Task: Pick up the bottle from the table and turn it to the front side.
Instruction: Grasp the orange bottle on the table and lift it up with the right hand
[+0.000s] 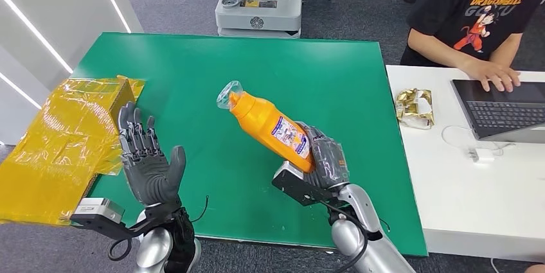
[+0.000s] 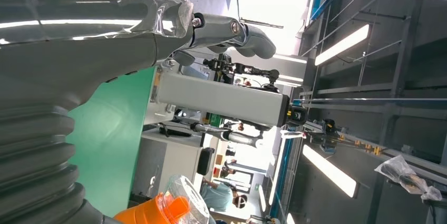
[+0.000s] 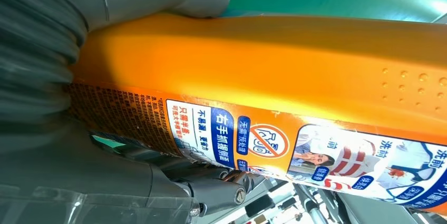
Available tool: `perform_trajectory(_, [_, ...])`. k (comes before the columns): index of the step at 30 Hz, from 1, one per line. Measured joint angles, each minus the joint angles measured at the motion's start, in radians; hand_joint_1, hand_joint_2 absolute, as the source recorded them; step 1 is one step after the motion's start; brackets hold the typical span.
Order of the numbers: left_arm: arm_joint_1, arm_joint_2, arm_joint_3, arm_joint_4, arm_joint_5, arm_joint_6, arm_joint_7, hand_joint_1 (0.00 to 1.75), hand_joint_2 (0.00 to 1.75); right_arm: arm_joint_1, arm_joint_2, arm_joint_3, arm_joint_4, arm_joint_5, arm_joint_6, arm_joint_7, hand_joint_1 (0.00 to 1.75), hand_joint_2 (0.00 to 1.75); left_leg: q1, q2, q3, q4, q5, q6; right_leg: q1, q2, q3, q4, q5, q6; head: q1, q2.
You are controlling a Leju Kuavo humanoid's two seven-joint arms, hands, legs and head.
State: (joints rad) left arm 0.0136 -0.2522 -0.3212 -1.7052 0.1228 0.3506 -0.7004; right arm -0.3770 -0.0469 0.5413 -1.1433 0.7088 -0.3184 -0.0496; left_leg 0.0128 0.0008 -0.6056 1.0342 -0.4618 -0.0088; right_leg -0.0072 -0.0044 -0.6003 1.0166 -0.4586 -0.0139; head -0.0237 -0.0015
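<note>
My right hand (image 1: pixel 324 157) grips an orange bottle (image 1: pixel 268 126) by its lower end and holds it above the green table (image 1: pixel 193 74), tilted with its clear-capped neck up and to the left. A printed label faces the head camera. Up close in the right wrist view, the bottle (image 3: pixel 274 60) lies across my right hand (image 3: pixel 58 71), its label showing text and pictures. My left hand (image 1: pixel 146 160) stands raised over the table's left front part, palm toward the head camera, fingers spread, holding nothing. The left wrist view catches my left hand (image 2: pixel 68 50) and the bottle's cap (image 2: pixel 176 205).
Crumpled yellow plastic wrap (image 1: pixel 61 141) covers the table's left edge. A white desk (image 1: pixel 463 189) adjoins on the right with gold foil (image 1: pixel 414 106) and a laptop (image 1: pixel 501 109), where a person (image 1: pixel 479 22) sits typing. A grey machine base (image 1: pixel 259 3) stands behind the table.
</note>
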Motion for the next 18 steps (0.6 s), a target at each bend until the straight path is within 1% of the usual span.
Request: perform_trajectory(18, [0.0, 0.0, 0.0, 0.0, 0.0, 0.0, 0.0, 0.0, 1.75, 0.0, 0.0, 0.0, 0.0, 0.0, 0.0, 0.0, 1.75, 1.75, 0.0, 0.0, 0.0, 0.0, 0.0, 0.0, 0.0, 0.0, 0.0, 0.0, 0.0, 0.0, 0.0, 0.0])
